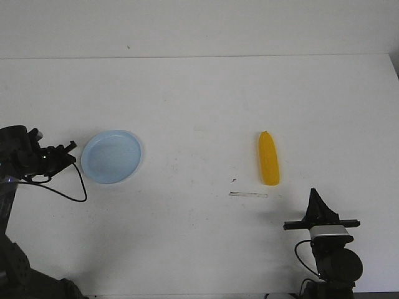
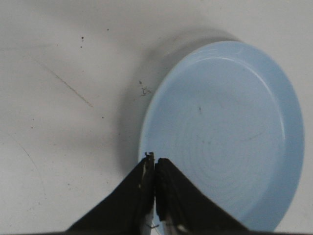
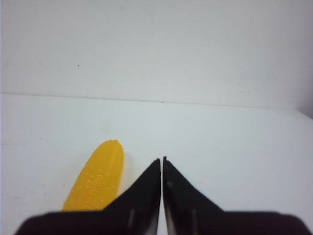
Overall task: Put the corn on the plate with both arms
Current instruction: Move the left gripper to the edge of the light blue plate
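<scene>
- Left tool (image 1: 70, 148) closed, fingers pressed together, gripping nothing; at the left edge of the front frame, tips just beside the plate's left rim.
- In the left wrist frame, left tool (image 2: 154, 161) at bottom centre, tips over the plate's rim, not clearly touching it.
- Right tool (image 1: 315, 193) closed as well, empty; at the lower right of the front frame, pointing up toward the far side of the surface.
- In the right wrist frame, right tool (image 3: 162, 161) at bottom centre, the two black fingers meeting along a thin seam.
- Plate (image 1: 112, 156) pale blue, round, flat on the white surface (image 1: 199, 99), left of centre in the front frame; nothing on it. Fills the right half of the left wrist frame (image 2: 230, 127).
- Corn (image 1: 269, 159) yellow, lying on the surface right of centre in the front frame, long axis running nearly top to bottom, narrow end toward the top; well apart from the plate.
- Corn (image 3: 95, 178) at lower left of the right wrist frame, just beside the closed fingers, not touched.
- Short pale strip (image 1: 248, 195) on the surface just below the corn, between it and the right tool.
</scene>
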Controlling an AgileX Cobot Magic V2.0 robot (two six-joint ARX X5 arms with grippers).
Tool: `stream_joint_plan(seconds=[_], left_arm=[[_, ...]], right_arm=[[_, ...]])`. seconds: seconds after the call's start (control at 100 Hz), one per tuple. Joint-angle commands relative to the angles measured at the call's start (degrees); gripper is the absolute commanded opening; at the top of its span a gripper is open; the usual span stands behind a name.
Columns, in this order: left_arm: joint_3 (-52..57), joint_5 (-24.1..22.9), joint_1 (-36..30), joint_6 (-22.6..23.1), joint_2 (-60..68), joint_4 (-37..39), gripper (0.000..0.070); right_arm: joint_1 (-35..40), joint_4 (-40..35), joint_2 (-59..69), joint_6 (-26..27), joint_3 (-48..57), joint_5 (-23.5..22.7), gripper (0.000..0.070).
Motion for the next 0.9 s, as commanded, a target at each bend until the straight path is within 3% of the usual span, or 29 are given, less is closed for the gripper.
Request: stream_joint_plan(seconds=[0.0, 0.08, 0.15, 0.89], left_arm=[[2.23, 0.31, 0.2, -0.09, 3.21, -0.66, 0.0113], [2.75, 0.31, 0.2, -0.09, 5.7, -0.17, 0.0241], [2.75, 0.31, 0.2, -0.09, 7.28, -0.42, 0.0292], [2.75, 3.21, -3.65, 1.88, 10.86, -2.05, 0.0288]], right_arm=[[0.07, 0.66, 0.02, 0.72, -0.07, 0.0, 0.0009], [0.07, 0.66, 0.02, 0.72, -0.07, 0.0, 0.0009], [0.07, 0.66, 0.02, 0.72, -0.07, -0.02, 0.0009], [0.07, 0.66, 0.02, 0.72, -0.07, 0.0, 0.0009]])
